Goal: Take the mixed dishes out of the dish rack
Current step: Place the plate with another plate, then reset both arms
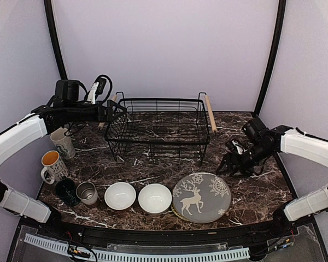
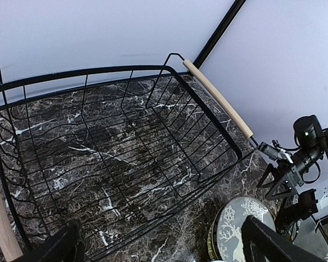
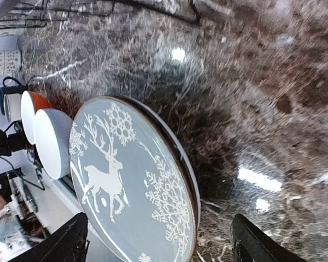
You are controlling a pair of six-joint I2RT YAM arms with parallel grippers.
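Observation:
The black wire dish rack stands empty at the table's middle back; the left wrist view looks into it. The dishes sit on the table in front. Two pale mugs, a dark green mug and a steel cup are at the left. Two white-inside bowls and the grey reindeer plate, on top of other plates, are at the front. My left gripper is open and empty at the rack's left end. My right gripper is open and empty just right of the plate.
The rack's wooden handle sticks up on its right side. Dark posts and pale walls enclose the table. The orange-outside bowl and the white bowl show beyond the plate in the right wrist view.

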